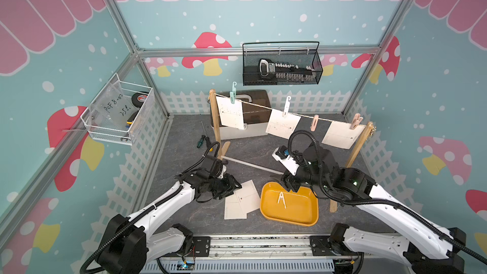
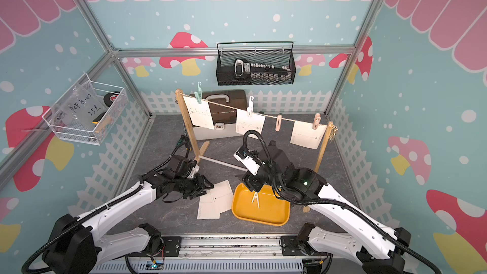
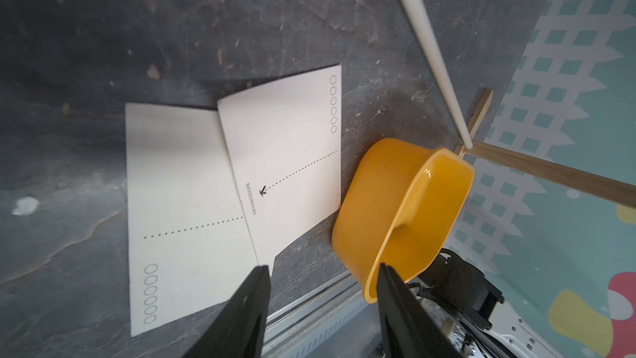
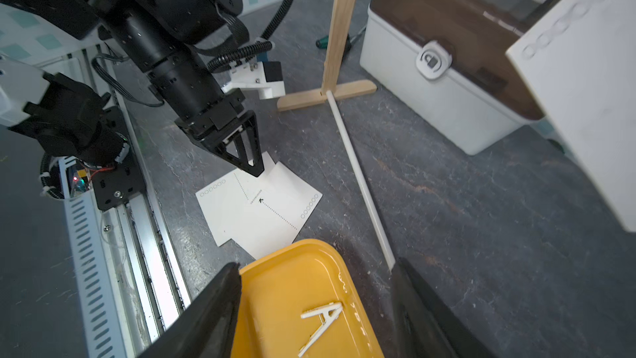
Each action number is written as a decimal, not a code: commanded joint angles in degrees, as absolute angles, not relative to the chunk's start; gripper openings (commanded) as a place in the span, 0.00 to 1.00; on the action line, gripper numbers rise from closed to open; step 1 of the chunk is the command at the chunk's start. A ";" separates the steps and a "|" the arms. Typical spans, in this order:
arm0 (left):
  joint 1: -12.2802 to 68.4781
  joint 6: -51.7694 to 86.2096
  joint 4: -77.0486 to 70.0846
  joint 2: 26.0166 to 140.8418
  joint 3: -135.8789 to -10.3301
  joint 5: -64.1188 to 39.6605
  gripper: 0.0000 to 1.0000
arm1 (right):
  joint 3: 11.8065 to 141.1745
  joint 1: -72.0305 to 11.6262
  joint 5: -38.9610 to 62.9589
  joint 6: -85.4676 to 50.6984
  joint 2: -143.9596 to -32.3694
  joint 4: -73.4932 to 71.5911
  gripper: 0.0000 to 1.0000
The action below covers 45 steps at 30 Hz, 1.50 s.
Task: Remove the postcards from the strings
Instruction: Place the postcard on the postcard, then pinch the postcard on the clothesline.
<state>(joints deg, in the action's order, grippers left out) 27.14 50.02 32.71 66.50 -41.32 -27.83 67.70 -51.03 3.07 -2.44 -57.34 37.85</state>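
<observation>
My two grippers are both spread and hold nothing. My left gripper (image 3: 321, 266) hangs low over the table cards, and my right gripper (image 4: 316, 265) is above the far edge of the tray.

- **Storage box:** one storage box (image 1: 253, 101) stands at the back.
- **Posts and string:** two wooden posts (image 1: 216, 122) carry one string (image 1: 300, 115), slanting from back left to nearer right.
- **Tray:** one yellow tray (image 1: 290, 222) sits near me.
- **Postcards:** I count five postcards.
  - Three hang by their top edges, faces toward me: the left card (image 1: 232, 113), middle card (image 1: 283, 125) and right card (image 1: 342, 135).
  - Two lie flat beside the tray. The upper card (image 1: 247, 196) is skewed across the lower card (image 1: 233, 210). Their long sides run roughly away from me.
- **Clothespins:** there are five.
  - A green peg (image 1: 233, 94), a white peg (image 1: 286, 106) and a pink peg (image 1: 355, 121) each pin a card.
  - A second pink peg (image 1: 314, 123) grips the bare string.
  - A loose white peg (image 1: 281, 199) lies in the tray.
</observation>
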 commanded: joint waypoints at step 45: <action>32.21 -1.06 14.14 89.95 -91.49 -37.83 0.74 | 124.55 -24.03 28.05 2.77 -87.58 51.59 0.67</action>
